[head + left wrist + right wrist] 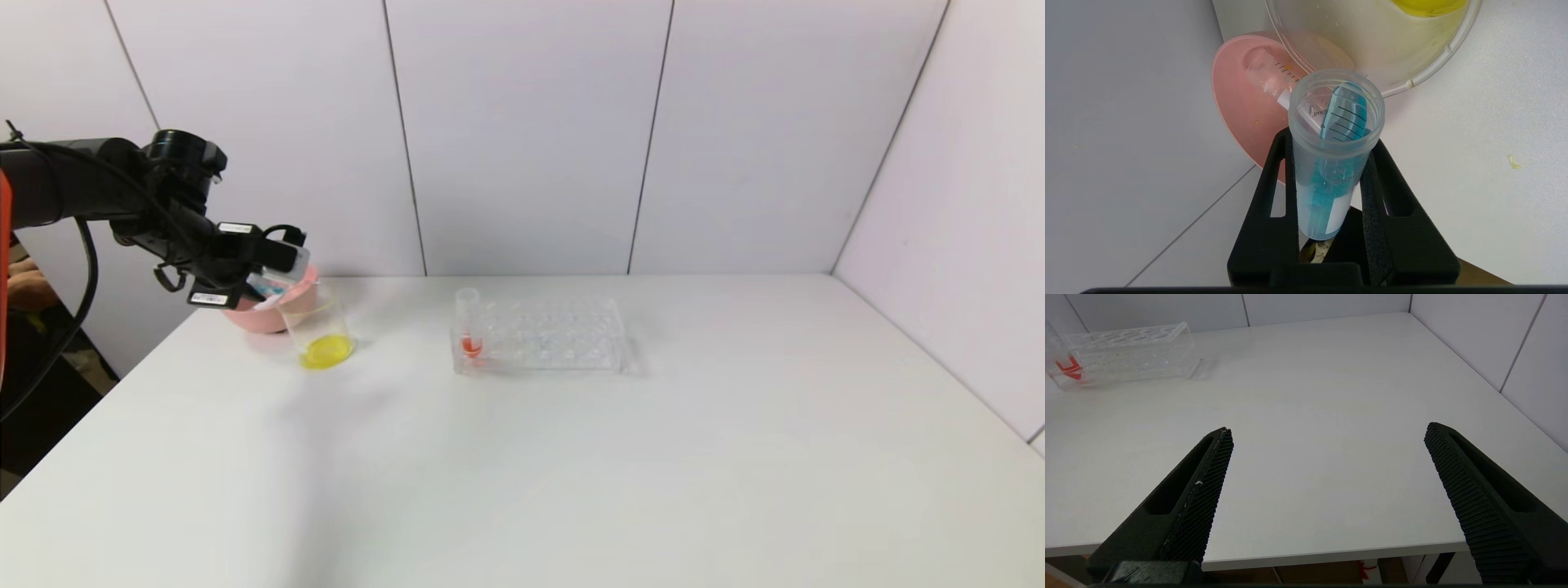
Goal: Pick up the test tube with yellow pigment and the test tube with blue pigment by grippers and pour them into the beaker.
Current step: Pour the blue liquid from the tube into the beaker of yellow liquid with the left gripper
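1. Head view: the left gripper [273, 273] hangs at the table's far left, beside the beaker [317, 327], clenched on the blue tube [269, 287], which lies tilted toward the beaker's mouth. The beaker stands on the white table [571, 457] with yellow liquid [326, 351] pooled at its bottom. Just behind it sits a pink bowl [306, 296]. Well to the right, a clear rack [543, 335] holds one red-tipped tube [469, 325] upright in its left end. The right gripper is out of sight here.

2. Left wrist view: the black fingers [1280, 192] press both sides of the blue tube [1336, 151]. Its open mouth points toward the beaker [1425, 71], and blue liquid [1345, 112] runs along the inside wall up near the lip. The tube's rim is just beside the beaker's rim; I cannot tell if they touch. An emptied tube [1269, 75] lies in the pink bowl [1237, 106]. A small yellow drop [1513, 162] sits on the table.

3. Right wrist view: the right gripper [1329, 435] hovers low at the table's near edge, fingers spread wide with nothing between them. The rack [1131, 351] with the red-tipped tube [1067, 365] stands far off.
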